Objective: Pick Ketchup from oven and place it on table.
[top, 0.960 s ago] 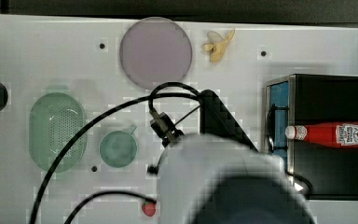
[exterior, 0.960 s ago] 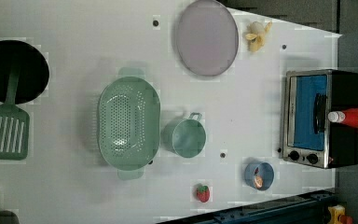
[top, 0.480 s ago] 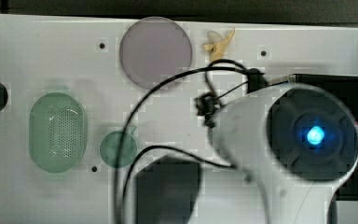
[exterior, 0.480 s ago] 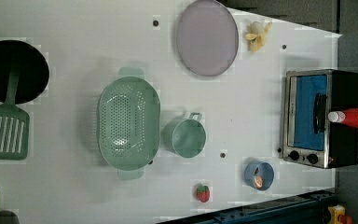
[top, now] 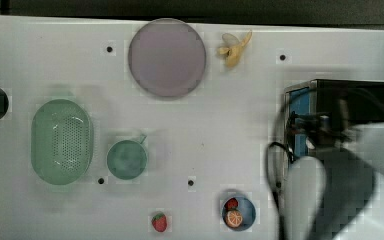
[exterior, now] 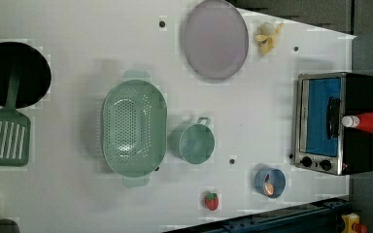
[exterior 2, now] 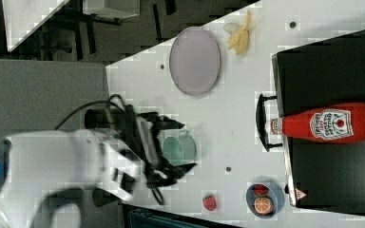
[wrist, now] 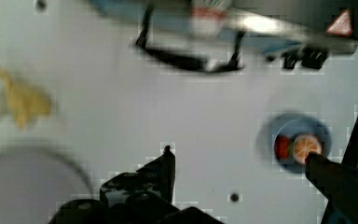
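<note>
**Ketchup on the oven roof, fingers spread and empty**

From my seat, the ketchup bottle (exterior 2: 328,123) lies on its side on the black top of the oven (exterior 2: 332,61). Its white cap pokes out past the front edge, above the door handle. In the left view I see the same bottle (exterior: 367,122) across the oven (exterior: 337,122), cap toward the blue glass door.

The gripper (wrist: 242,163) has its two dark fingers (wrist: 161,170) spread wide apart, and I see nothing between them. In the wrist view it looks down on the white table (wrist: 121,102), with the oven's front and handle ahead, a peeled banana (wrist: 18,100) off to one side and a small blue bowl (wrist: 296,147) of fruit near the other finger. In the right view the gripper (exterior 2: 173,142) sits over the table near a green cup (exterior 2: 178,148), well apart from the bottle.

In the top view the arm (top: 340,165) is a blur across the oven (top: 350,92) at the top view's right.

Elsewhere on the table (top: 220,125) I see a lilac plate (top: 167,57), a green strainer (top: 61,141), a green cup (top: 126,159) and a strawberry (top: 159,222). In the left view a black pan (exterior: 14,74) and a green spatula (exterior: 5,138) lie at the left view's left.
</note>
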